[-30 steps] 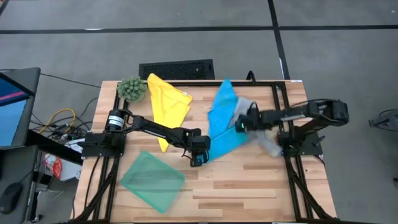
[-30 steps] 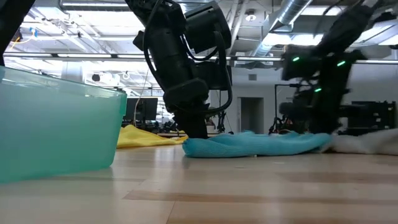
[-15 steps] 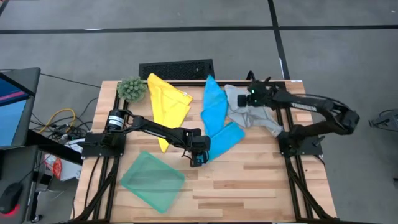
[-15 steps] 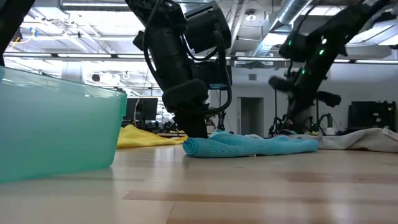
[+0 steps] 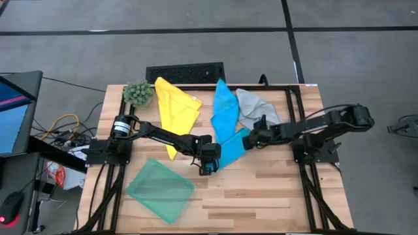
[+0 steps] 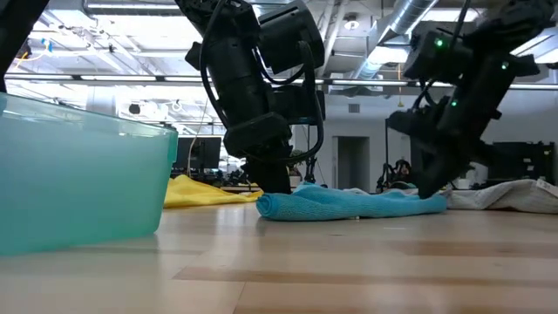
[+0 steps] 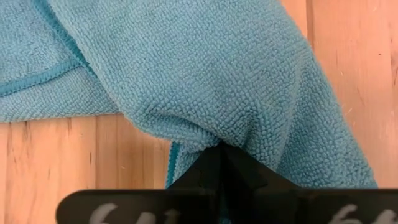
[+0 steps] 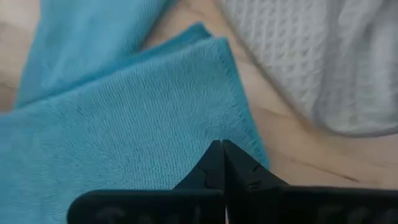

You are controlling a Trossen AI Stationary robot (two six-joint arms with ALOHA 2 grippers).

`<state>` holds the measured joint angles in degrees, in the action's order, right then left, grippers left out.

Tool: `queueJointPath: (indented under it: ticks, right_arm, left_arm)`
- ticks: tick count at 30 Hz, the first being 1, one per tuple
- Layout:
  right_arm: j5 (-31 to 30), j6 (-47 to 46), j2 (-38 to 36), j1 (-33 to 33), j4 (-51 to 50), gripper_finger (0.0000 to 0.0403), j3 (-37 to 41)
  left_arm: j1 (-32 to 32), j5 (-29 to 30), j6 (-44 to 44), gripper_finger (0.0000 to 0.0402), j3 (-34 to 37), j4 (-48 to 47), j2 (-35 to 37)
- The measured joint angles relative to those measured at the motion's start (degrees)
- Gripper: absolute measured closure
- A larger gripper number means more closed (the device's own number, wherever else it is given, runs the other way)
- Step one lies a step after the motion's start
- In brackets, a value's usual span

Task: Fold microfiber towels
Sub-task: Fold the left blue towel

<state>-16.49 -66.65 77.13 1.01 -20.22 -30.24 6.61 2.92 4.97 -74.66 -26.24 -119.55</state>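
While left arm stays put, changes since a sec ago:
Desk (image 5: 274, 189): same layout; teal bin (image 5: 160, 189) front-left, yellow towel (image 5: 175, 109) rear-left, grey towel (image 5: 251, 108) rear-right.
Blue towel (image 5: 228, 127): mid-desk; was stretched toward right, now folded narrower, far strip running to rear.
Right gripper (image 5: 251, 139): swung back from rear, arm low, fingers closed at towel's right edge, w/o cloth.
Left gripper (image 5: 209, 163): arm reaches across, fingers pinching blue towel's near corner.
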Motion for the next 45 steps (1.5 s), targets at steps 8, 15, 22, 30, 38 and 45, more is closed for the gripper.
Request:
queueJointPath:
  ticks: [8,15,22,30,38,45]
  right_arm:
    - [0.2,-10.1,6.6,7.6,1.7,0.0390,-0.4]
    - [2.4,-30.5,4.6,21.2,0.9,0.0393,-0.2]
    - [1.0,-50.4,4.2,35.7,1.2,0.0391,-0.1]
    - [-1.9,-56.2,2.8,41.4,-5.6,0.0382,-3.5]
    - [-1.5,-51.5,-1.2,41.2,-30.6,0.0357,-14.4]
    - [2.9,-51.1,0.3,39.3,-31.5,0.0264,-14.0]
  left_arm:
    - [0.1,0.2,0.1,0.0401,0.3,-5.2,4.9]
    - [-0.1,3.1,2.1,0.0402,0.3,-15.8,13.5]
    - [0.2,2.9,4.5,0.0402,0.2,-11.6,14.6]
    - [3.7,-0.3,5.4,0.0402,3.9,1.1,14.3]
    - [2.7,2.3,6.0,0.0402,11.7,19.9,14.3]
    - [1.9,2.2,10.8,0.0402,16.8,24.8,14.3]
